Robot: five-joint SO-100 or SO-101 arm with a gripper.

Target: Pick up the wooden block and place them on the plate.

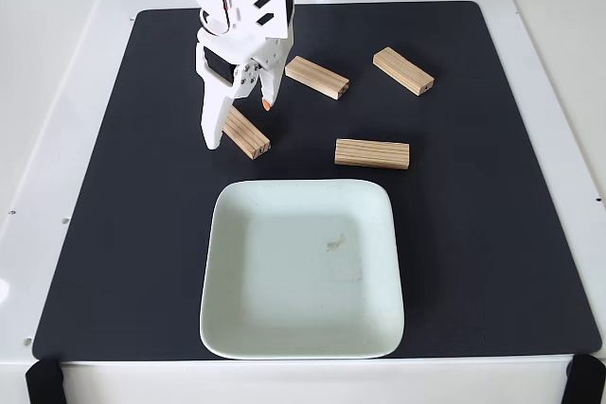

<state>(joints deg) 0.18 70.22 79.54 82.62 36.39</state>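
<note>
I see my gripper [239, 125] spread wide over the left block [245, 131], one finger at its left end, the orange-tipped finger up beside it; nothing is grasped. Three more blocks lie on the black mat [492, 186]: one just right of the gripper [317, 78], one farther right [403, 71], one below them [372, 153]. The plate [237, 328] sits near the front edge, holding no block.

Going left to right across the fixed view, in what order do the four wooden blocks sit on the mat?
Block beside the gripper → block just behind it to the right → flat-lying block above the plate's right corner → far-right angled block.
</note>
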